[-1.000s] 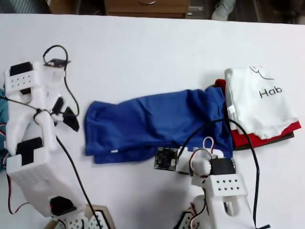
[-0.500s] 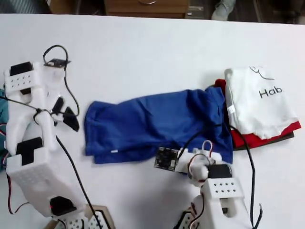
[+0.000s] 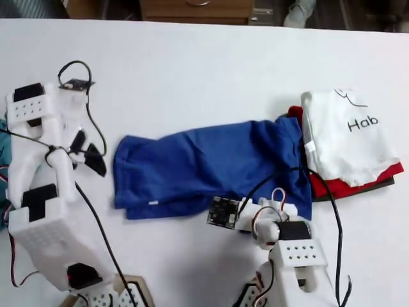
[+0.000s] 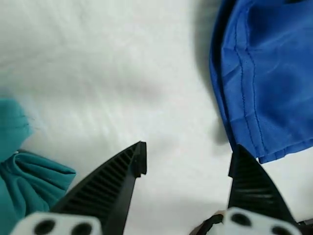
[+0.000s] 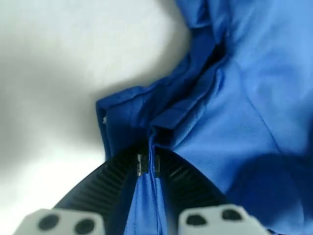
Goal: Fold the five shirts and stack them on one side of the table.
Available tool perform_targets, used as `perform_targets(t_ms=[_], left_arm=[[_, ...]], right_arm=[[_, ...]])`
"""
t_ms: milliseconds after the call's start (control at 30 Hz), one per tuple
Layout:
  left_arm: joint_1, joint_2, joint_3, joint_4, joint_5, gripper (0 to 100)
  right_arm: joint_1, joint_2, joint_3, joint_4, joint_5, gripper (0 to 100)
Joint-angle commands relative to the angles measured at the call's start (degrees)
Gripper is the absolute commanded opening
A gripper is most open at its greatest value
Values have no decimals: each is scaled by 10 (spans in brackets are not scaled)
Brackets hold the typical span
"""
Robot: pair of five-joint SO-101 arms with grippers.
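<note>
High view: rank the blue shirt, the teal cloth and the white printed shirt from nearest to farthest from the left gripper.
1. Partly folded blue shirt, mid-table, its edge just beside the left gripper.
2. Bunched teal cloth, at the table's left edge beyond that arm.
3. Folded white printed shirt, atop the stack on the far right.

White table (image 3: 204,57) top, matte, spans nearly the whole high view; lighting is even and diffuse, shadows soft-edged. Beyond the far edge: a brown wooden cabinet (image 3: 195,9) front at centre, dark floor (image 3: 370,14) to its right, a grey ribbed surface (image 3: 25,7) at the far left corner. A pale object (image 3: 299,11), too indistinct to identify, sits just beside the cabinet.
</note>
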State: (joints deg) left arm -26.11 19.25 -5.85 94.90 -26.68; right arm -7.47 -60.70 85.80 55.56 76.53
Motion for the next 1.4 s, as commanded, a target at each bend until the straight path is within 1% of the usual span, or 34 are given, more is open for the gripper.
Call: perform_targets(t_ms=[0, 100, 400, 467, 600, 667, 767, 900, 1000, 1133, 1233, 1367], left_arm=[[1, -33, -2, 2, -4, 294], [1, -33, -2, 2, -4, 294], [1, -33, -2, 1, -4, 294], [1, -33, -2, 0, -5, 294], [1, -33, -2, -2, -5, 294], [1, -33, -2, -3, -5, 294], [1, -33, -2, -3, -5, 294], [1, -33, -2, -2, -5, 294], [4, -33, -2, -2, -5, 294], [24, -33, -2, 1, -3, 294], [33, -33, -2, 1, -2, 294], [34, -33, -2, 1, -1, 294]], right_arm=[[2, -8, -55, 75, -4, 33], [-2, -9, -95, 116, -4, 21], [-1, -9, -107, 107, -8, 27], [-1, -8, -107, 107, -10, 67], [-1, -5, -108, 83, -93, 220], [-1, -4, -107, 59, -102, 248], [-2, -3, -105, 41, -104, 224], [-3, -3, -104, 64, -104, 201], [-18, -3, -101, 82, -105, 200], [-49, -3, -71, 81, -107, 199], [-53, -3, -55, 46, -140, 199], [-57, -3, -55, 25, -156, 198]])
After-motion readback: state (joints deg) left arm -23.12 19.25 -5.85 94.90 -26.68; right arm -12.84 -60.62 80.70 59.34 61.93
